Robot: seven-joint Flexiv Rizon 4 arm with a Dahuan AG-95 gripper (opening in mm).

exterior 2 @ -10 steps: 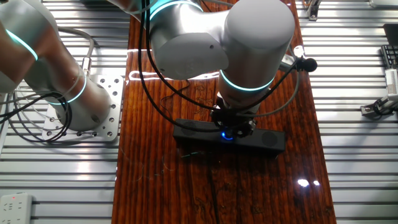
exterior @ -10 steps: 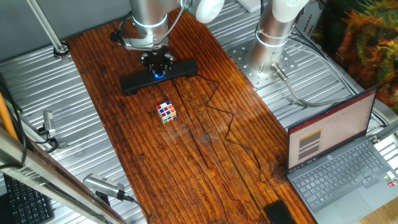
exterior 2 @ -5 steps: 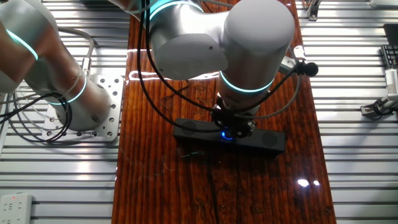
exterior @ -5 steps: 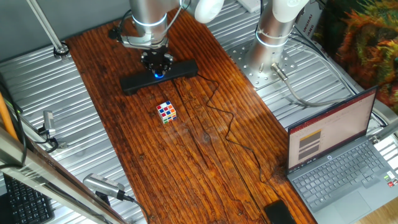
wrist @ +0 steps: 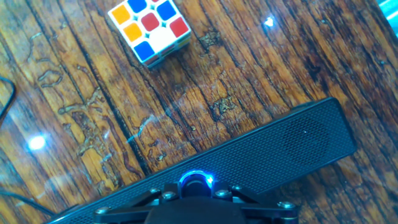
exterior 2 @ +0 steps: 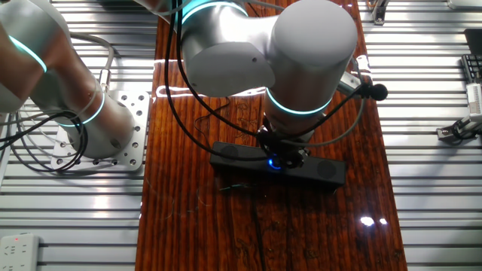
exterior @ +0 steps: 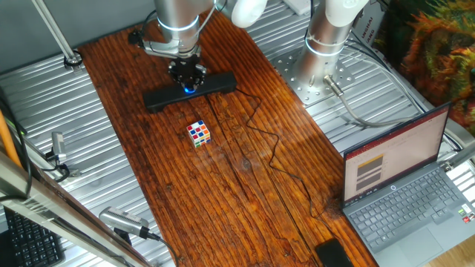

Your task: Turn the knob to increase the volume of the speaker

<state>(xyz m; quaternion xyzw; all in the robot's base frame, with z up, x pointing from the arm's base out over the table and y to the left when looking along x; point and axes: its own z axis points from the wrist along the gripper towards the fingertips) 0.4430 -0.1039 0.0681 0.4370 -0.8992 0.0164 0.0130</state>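
The speaker (exterior: pixel 217 83) is a long black bar lying across the far part of the wooden table; it also shows in the other fixed view (exterior 2: pixel 325 170) and the hand view (wrist: pixel 283 149). The knob (wrist: pixel 196 183) glows blue at the bar's middle, partly covered by the fingers. It shows as a blue glow in both fixed views (exterior: pixel 190 90) (exterior 2: pixel 273 163). My gripper (wrist: pixel 196 194) points straight down on the knob, its fingers closed against both sides of it. It also shows in both fixed views (exterior: pixel 187 77) (exterior 2: pixel 283 153).
A multicoloured puzzle cube (exterior: pixel 198 133) sits on the wood just in front of the speaker, also in the hand view (wrist: pixel 150 28). A thin black cable (exterior: pixel 261 138) winds from the speaker toward the near edge. An open laptop (exterior: pixel 404 185) stands at the right. The arm's base (exterior: pixel 326 37) is behind.
The wrist has turned about its vertical axis while staying on the knob; the cable plug on the wrist has swung round. The speaker and cube have not moved.
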